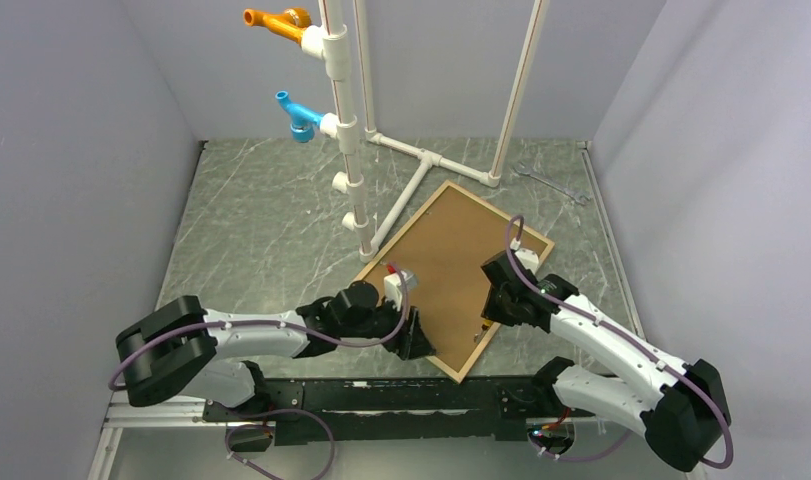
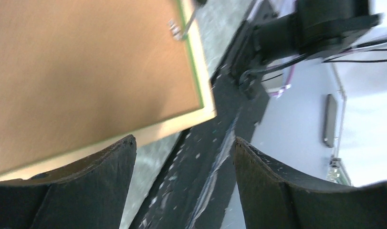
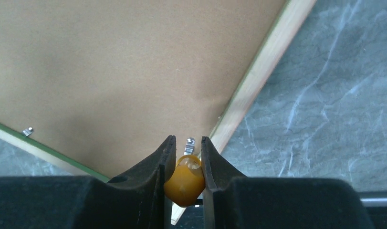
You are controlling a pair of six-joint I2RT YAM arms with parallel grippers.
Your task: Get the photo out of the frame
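Observation:
The frame (image 1: 501,212) lies face down on the table, its pale rails with green inner edges around the brown backing board (image 1: 451,250). The photo is hidden under the board. My right gripper (image 1: 489,322) is over the frame's near right rail (image 3: 263,71), shut on a small orange-yellow handle (image 3: 184,181) that points at a metal clip (image 3: 189,144) by the board (image 3: 134,71). My left gripper (image 1: 416,335) is open and empty at the frame's near corner (image 2: 158,131), one finger (image 2: 100,176) beside the rail. The board (image 2: 86,71) and the same clip (image 2: 174,28) show above it.
A white pipe stand (image 1: 351,130) with an orange fitting (image 1: 276,20) and a blue fitting (image 1: 298,115) stands at the back, its base touching the frame's far edge. A metal wrench (image 1: 551,182) lies at the back right. Grey walls enclose the table.

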